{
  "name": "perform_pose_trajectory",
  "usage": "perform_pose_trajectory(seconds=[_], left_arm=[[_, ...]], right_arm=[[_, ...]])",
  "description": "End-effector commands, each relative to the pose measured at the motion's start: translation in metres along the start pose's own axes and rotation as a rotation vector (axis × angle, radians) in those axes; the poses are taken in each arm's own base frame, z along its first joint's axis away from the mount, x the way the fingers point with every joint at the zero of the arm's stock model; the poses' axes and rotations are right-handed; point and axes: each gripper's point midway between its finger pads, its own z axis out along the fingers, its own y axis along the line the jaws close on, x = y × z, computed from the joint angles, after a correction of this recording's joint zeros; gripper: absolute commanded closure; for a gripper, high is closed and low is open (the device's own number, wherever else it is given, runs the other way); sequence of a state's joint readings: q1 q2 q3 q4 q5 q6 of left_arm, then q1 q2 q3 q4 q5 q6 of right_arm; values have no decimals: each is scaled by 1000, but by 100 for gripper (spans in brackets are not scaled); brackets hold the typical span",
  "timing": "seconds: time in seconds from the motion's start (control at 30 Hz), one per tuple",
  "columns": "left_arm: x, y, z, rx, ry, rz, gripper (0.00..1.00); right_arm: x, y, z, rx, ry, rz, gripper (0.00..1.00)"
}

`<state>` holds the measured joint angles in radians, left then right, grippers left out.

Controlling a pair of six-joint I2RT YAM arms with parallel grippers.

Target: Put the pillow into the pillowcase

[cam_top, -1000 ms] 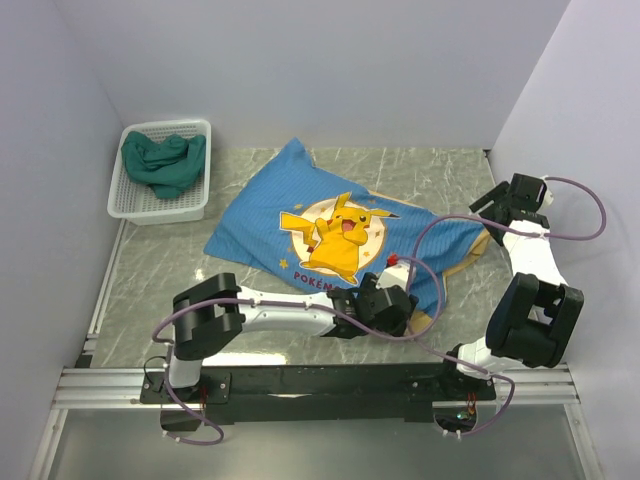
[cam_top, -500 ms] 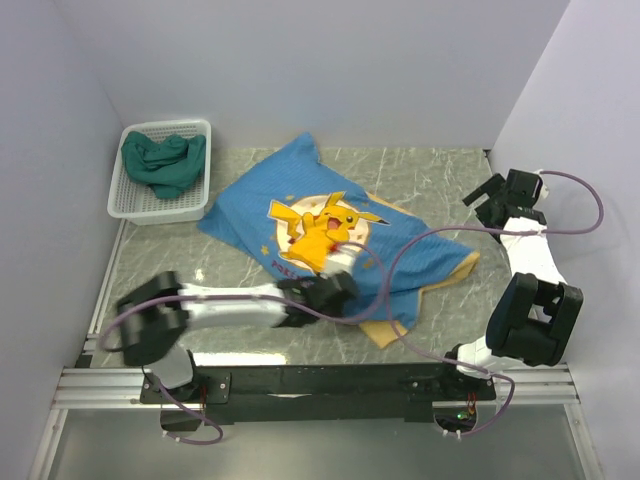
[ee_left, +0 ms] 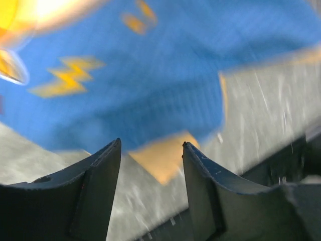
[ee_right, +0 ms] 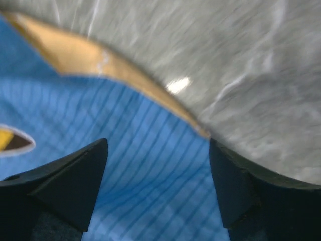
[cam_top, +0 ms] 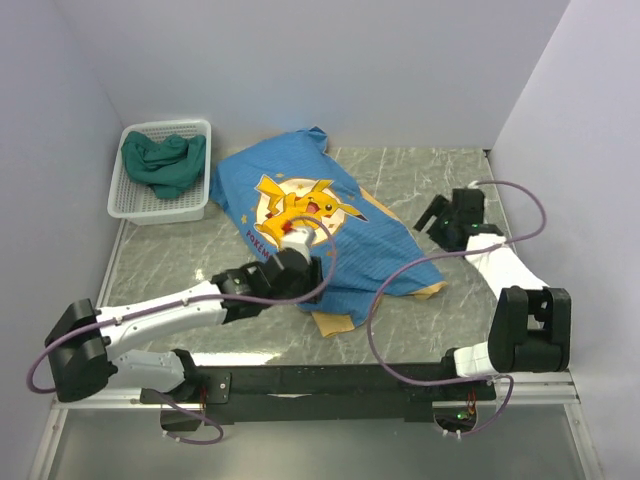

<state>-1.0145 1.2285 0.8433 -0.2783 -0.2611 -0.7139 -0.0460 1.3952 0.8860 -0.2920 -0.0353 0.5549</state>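
The pillowcase [cam_top: 345, 235], blue striped with a yellow character print, lies rumpled across the middle of the table, mustard-yellow inside showing at its near corner [cam_top: 330, 322]. The cream-white pillow is not in view. My left gripper [cam_top: 305, 278] is over the case's near part, open and empty. The left wrist view is blurred and shows its gripper [ee_left: 151, 145] above blue fabric [ee_left: 150, 75] and the yellow corner [ee_left: 160, 163]. My right gripper [cam_top: 447, 215] is open by the case's right edge. In its own view it [ee_right: 158, 143] is open over striped fabric [ee_right: 125, 150].
A white basket [cam_top: 125, 205] holding a green cloth [cam_top: 163, 160] stands at the far left. Walls close in the left, back and right. A black rail [cam_top: 330, 380] runs along the near edge. Purple cables loop over the case and table.
My left arm swung left and stretched out, and the pillowcase shifted left and farther back with it. My right gripper moved from the right wall in toward the case's right edge.
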Motion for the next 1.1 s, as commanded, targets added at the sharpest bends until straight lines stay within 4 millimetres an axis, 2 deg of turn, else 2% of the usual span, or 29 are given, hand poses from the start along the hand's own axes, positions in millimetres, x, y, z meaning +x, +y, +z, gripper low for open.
perform_pose_trajectory(seconds=[0.0, 0.07, 0.1, 0.2, 0.23, 0.3, 0.33, 0.37, 0.4, 0.43, 0.5, 0.57, 0.63, 0.7, 0.73, 0.77, 0.8, 0.83, 0.87, 0.9, 0.93, 0.97, 1.0, 1.03, 1.07], left_arm=[[46, -27, 0, 11, 105, 111, 44], [65, -26, 9, -8, 137, 92, 45], [73, -33, 19, 4, 137, 95, 46], [81, -43, 40, 1, 130, 90, 46], [69, -56, 45, 19, 93, 72, 46], [70, -57, 61, -9, 84, 75, 44], [59, -65, 67, -17, 49, 69, 43], [59, -64, 73, -31, 49, 71, 41], [71, -60, 86, -62, 76, 89, 38], [68, -66, 92, -62, 70, 90, 36], [76, -61, 104, -93, 79, 91, 31], [75, -59, 108, -111, 57, 82, 30], [76, -56, 111, -124, 54, 86, 37], [79, -48, 112, -159, 64, 102, 65], [81, -44, 110, -169, 74, 111, 77], [81, -42, 107, -171, 80, 112, 87], [75, -42, 95, -164, 76, 106, 99], [80, -31, 86, -173, 88, 110, 99], [79, -28, 76, -170, 91, 106, 99], [64, -30, 57, -142, 65, 82, 99], [72, -13, 45, -174, 92, 96, 99], [72, -7, 33, -179, 98, 95, 99], [58, -10, 15, -147, 67, 66, 99], [68, 5, 4, -170, 97, 79, 99], [68, 8, -4, -164, 100, 62, 99]], right_arm=[[25, 14, 0, -42, -10, -79, 19], [31, 10, 5, -40, -6, -75, 25], [36, 3, 8, -16, -6, -74, 28], [44, 0, 13, -20, 12, -74, 34], [44, -1, 15, -20, 10, -71, 34], [46, -2, 16, -18, 14, -74, 34], [46, -3, 15, -15, 14, -80, 34], [43, -5, 15, -1, 2, -83, 34], [43, -5, 15, 1, 3, -86, 34], [44, -6, 16, 5, 7, -89, 34], [45, -3, 16, -10, 18, -89, 33], [46, -1, 16, -20, 15, -88, 33], [50, 3, 17, -50, 36, -83, 33], [56, 7, 17, -76, 58, -79, 35], [57, 9, 18, -86, 62, -78, 38], [59, 10, 19, -90, 67, -77, 46], [58, 11, 19, -94, 67, -74, 53], [57, 11, 20, -94, 65, -74, 58], [56, 12, 20, -92, 64, -75, 68], [53, 14, 19, -97, 58, -76, 74], [51, 13, 20, -88, 55, -77, 78], [49, 13, 21, -83, 53, -78, 86], [43, 14, 22, -78, 42, -67, 90], [42, 12, 23, -71, 43, -62, 92], [41, 14, 24, -78, 44, -56, 98]])
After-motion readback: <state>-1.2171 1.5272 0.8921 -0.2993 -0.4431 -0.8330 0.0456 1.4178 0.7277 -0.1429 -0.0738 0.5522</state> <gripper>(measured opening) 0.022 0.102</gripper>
